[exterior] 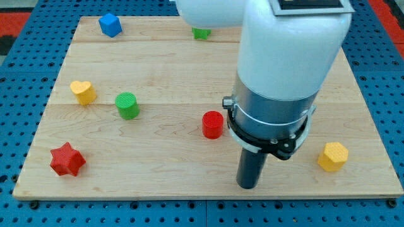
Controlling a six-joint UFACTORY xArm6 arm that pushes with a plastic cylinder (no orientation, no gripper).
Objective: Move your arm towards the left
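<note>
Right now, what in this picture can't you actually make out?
- Green block at the view's top: my arm's white body covers most of it, so its shape is unclear.
- My arm's upper part: cut off by the top edge.
- My tip: whether it touches the wooden board can't be judged.

White arm upright, my tip (249,186) on board, lower right

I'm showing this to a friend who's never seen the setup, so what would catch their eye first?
The big white and grey arm fills the view's upper right, ending in a dark rod whose tip rests near the board's bottom edge. Just up and left of the tip stands a red cylinder. A red star sits at the bottom left and a yellow block at the right.
</note>
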